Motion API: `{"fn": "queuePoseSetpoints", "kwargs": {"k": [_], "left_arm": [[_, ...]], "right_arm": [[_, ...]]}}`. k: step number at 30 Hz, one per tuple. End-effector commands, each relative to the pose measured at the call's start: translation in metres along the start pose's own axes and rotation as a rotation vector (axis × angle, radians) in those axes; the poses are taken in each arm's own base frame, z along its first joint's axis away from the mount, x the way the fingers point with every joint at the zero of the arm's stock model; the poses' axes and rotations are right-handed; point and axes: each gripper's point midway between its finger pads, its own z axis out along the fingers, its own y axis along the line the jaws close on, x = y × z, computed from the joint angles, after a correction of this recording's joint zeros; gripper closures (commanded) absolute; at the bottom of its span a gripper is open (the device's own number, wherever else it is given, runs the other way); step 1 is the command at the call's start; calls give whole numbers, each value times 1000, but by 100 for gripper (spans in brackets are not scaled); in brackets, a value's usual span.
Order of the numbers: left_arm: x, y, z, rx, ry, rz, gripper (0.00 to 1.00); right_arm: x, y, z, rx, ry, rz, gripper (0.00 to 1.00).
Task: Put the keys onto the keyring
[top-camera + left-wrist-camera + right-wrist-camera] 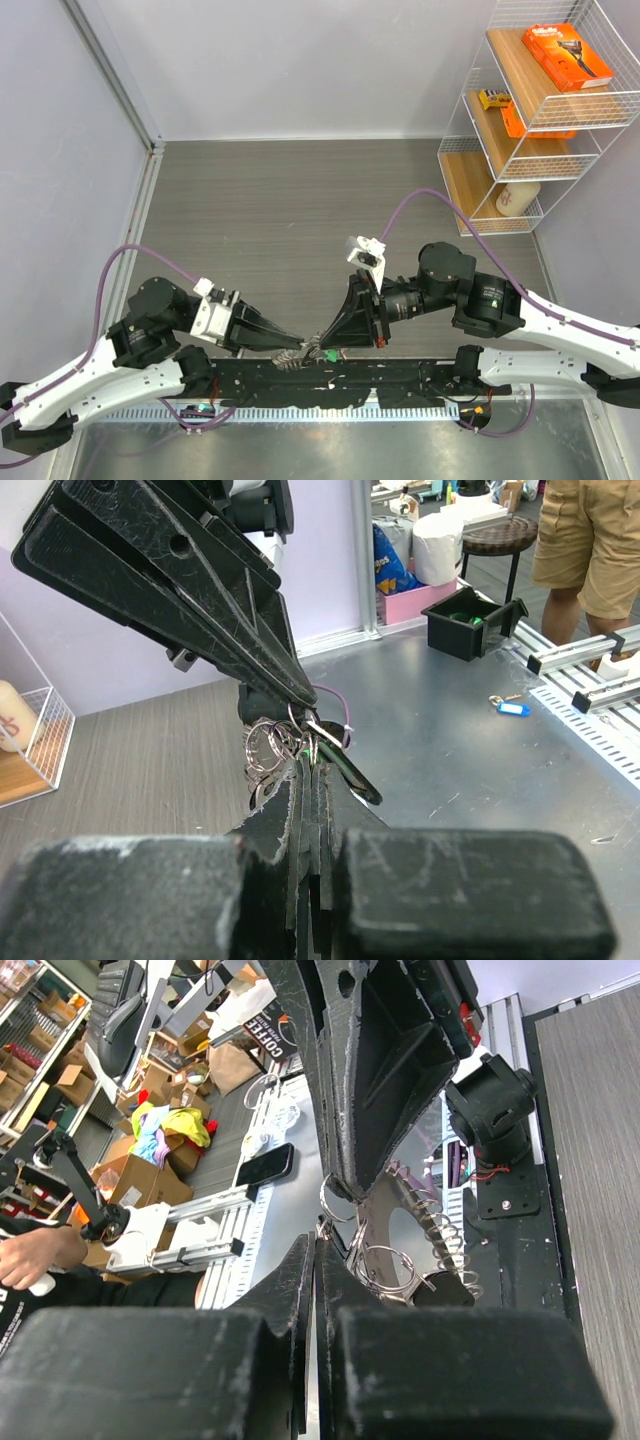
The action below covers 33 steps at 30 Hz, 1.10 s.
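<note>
The keyring (293, 358) is a bunch of thin silver rings and small keys with a green tag (328, 355), held high over the black rail at the table's near edge. My left gripper (300, 345) is shut on the bunch; its closed fingertips (300, 772) pinch the rings (268, 748). My right gripper (325, 343) meets it tip to tip and is shut on a small silver key piece (318, 1228) joined to a ring (335, 1200). More rings (392, 1270) and a black key head (447, 1290) hang beside it. What lies between the fingers is mostly hidden.
A white wire shelf (540, 110) with an orange box (567, 55) and a bottle (517, 198) stands at the back right. The black rail (400, 375) with the arm bases runs along the near edge. A purple cable (430, 200) loops over the right arm.
</note>
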Motion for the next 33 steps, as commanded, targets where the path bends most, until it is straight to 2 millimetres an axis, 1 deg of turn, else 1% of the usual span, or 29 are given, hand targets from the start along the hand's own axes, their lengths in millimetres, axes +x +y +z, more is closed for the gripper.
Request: {"fn": "queuePoseSetpoints", "kwargs": {"k": [1, 7, 15, 23, 28, 33], "left_arm": [[-21, -3, 0, 18, -74, 79, 100], [-23, -4, -2, 12, -79, 85, 100], [-26, -4, -5, 2, -85, 96, 100], [-24, -4, -5, 3, -83, 95, 100], [-23, -6, -4, 12, -78, 91, 100], [-23, -7, -4, 18, -76, 92, 100]], "right_arm": [[-10, 1, 0, 18, -37, -1, 94], [-12, -2, -1, 44, -42, 1, 94], [-6, -8, 2, 64, -21, 26, 94], [-10, -3, 6, 43, -17, 16, 94], [-9, -4, 9, 41, -8, 15, 94], [-13, -2, 11, 34, -16, 11, 94]]}}
